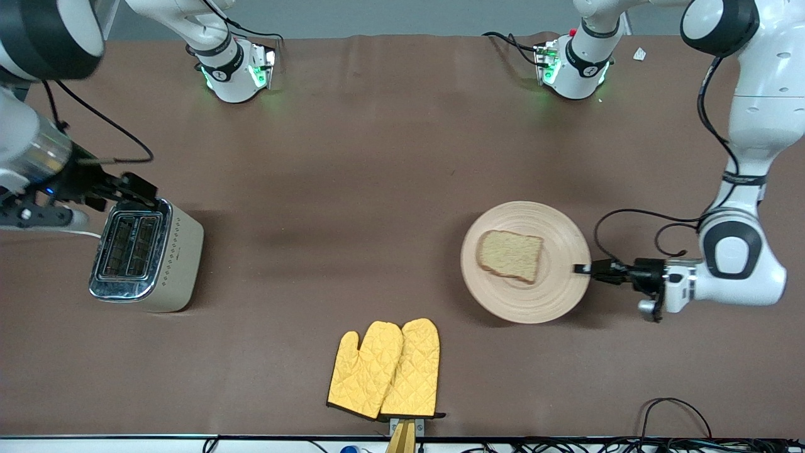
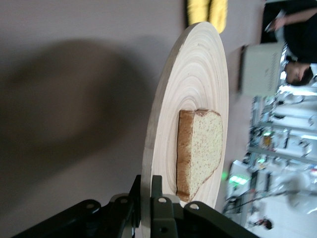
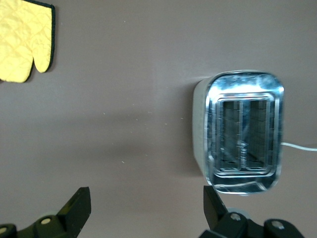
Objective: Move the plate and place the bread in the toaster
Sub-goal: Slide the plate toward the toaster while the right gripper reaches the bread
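Observation:
The pale wooden plate (image 1: 553,296) lies toward the left arm's end of the table with the brown bread slice (image 1: 510,255) on it. My left gripper (image 1: 582,269) is shut on the plate's rim at the side toward the left arm's end. In the left wrist view the fingers (image 2: 166,198) pinch the rim of the plate (image 2: 190,84), with the bread (image 2: 200,148) just past them. The cream toaster (image 1: 144,255) with its chrome top stands toward the right arm's end. My right gripper (image 1: 142,192) is open and empty, over the toaster's edge. In the right wrist view the toaster (image 3: 242,131) sits just past one finger of that gripper (image 3: 146,208).
A pair of yellow oven mitts (image 1: 387,370) lies near the table's front edge, between the toaster and the plate. They also show in the right wrist view (image 3: 22,39). A white cord (image 1: 82,233) runs from the toaster. Bare brown tabletop lies between toaster and plate.

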`<control>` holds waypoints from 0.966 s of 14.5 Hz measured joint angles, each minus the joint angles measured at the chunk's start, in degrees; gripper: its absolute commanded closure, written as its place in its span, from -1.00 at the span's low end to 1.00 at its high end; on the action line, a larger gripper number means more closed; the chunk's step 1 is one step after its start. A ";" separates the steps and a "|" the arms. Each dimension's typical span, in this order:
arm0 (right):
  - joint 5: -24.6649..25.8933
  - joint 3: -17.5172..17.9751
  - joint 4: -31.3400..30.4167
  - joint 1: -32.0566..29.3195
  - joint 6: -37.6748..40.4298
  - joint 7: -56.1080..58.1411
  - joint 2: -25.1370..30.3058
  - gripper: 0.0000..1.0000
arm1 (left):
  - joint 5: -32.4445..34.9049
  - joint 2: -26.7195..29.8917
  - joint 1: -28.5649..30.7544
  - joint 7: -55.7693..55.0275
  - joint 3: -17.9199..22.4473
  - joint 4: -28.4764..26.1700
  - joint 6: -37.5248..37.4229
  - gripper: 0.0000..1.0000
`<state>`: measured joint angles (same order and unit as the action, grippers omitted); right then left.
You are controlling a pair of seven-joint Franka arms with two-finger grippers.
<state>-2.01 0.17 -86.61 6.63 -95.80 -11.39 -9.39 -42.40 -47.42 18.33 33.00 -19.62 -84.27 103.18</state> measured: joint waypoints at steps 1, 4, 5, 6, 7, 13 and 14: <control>-1.10 0.00 -0.08 0.43 -1.22 -2.34 -1.75 -1.00 | -1.29 0.00 -1.97 -2.69 -1.54 0.01 3.09 0.99; -2.45 0.02 -0.38 1.33 -5.84 -5.31 -8.02 -1.00 | -7.70 -0.03 -10.95 -8.48 -3.36 -0.11 14.43 0.99; -2.50 0.02 -0.57 1.76 -7.81 -5.51 -10.19 -1.00 | -10.44 -0.11 -14.58 -10.13 -3.40 -0.20 18.64 1.00; -2.54 0.04 -1.08 2.31 -9.99 -5.69 -12.06 -1.00 | -13.41 -0.26 -18.35 -11.66 -3.42 -0.31 23.32 0.99; -2.56 0.06 -1.86 3.02 -12.15 -5.83 -13.54 -1.00 | -16.52 -0.53 -22.18 -12.98 -3.45 -0.42 28.15 0.99; -2.27 0.04 -4.99 8.21 -20.97 -12.23 -19.65 -1.00 | -29.49 -4.92 -42.13 -15.37 -3.18 -0.30 49.81 0.99; -2.17 0.03 -5.17 8.60 -21.16 -13.07 -20.42 -1.00 | -30.60 -5.60 -43.64 -15.37 -3.16 -0.09 51.31 0.97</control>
<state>-4.18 0.21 -91.79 15.23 -116.95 -24.46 -29.81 -72.99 -53.02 -25.31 17.63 -22.77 -84.36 154.49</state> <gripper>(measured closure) 0.000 0.903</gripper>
